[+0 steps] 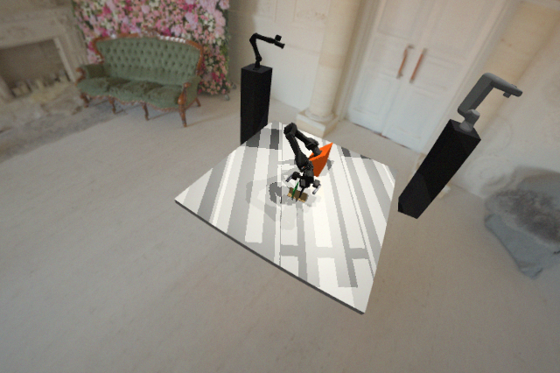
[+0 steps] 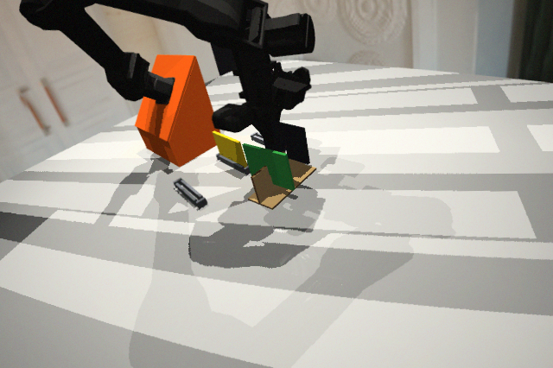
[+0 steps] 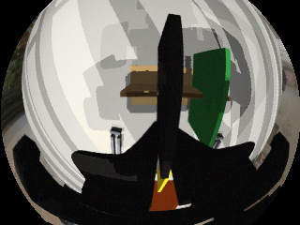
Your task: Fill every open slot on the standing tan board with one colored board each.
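Three notched pieces stand near the middle of the exterior frame: a thin, flat green board [image 1: 295,189] [image 2: 268,162] [image 3: 209,94], a plain yellow board [image 2: 230,148] [image 3: 164,184] in a dark holder [image 2: 232,163], and a matte black board [image 2: 295,142] [image 3: 170,70] pinched in the claw [image 1: 305,186] [image 2: 277,142] [image 3: 160,126]. The tan board [image 1: 304,198] [image 2: 262,186] [image 3: 141,84] stands upright on its flat tan base at the exterior frame's lower centre, on the pale striped counter [image 1: 280,224] [image 2: 402,288] [image 3: 61,94], and the green board crosses it. The claw covers the black board's upper part in the exterior view, while the green board and claw hide much of the tan board's middle. The black board's notch is hard to make out, and whether it touches the tan board cannot be told. The yellow board is mostly covered in the wrist view. The tan board's long axis climbs from lower left to upper right in the exterior frame and runs left to right in the wrist frame. The black board stands upright, crosswise to it, its edge running up and down the wrist frame.
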{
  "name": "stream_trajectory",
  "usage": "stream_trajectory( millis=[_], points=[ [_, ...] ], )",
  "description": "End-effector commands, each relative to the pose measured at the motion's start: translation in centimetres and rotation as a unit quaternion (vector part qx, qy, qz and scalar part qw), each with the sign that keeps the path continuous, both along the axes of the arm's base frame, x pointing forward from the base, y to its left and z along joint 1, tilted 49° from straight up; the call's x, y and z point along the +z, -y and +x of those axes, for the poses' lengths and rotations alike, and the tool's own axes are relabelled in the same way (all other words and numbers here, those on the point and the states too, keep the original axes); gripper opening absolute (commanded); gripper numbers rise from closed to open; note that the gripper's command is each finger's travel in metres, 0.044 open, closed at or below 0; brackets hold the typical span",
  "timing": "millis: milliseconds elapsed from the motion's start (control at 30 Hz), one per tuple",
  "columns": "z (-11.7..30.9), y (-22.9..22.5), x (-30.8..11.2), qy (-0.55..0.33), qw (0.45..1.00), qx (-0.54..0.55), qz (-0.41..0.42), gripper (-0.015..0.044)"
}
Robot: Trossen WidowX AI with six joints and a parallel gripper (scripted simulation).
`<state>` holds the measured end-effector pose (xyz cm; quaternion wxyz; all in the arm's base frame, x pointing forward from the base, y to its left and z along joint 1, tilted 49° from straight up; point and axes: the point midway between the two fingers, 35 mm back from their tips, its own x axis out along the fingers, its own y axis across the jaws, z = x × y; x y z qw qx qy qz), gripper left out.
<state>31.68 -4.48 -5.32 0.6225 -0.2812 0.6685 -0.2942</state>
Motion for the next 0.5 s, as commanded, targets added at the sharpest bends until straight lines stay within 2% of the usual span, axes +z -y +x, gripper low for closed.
stream_trajectory(
  millis=[0,467],
  points=[
    [0.00,0.25,-0.22,0.000,1.000,0.003,-0.002,0.0000],
    [-0.08,1.21,-1.07,0.000,1.000,0.003,-0.002,0.0000]
  ],
)
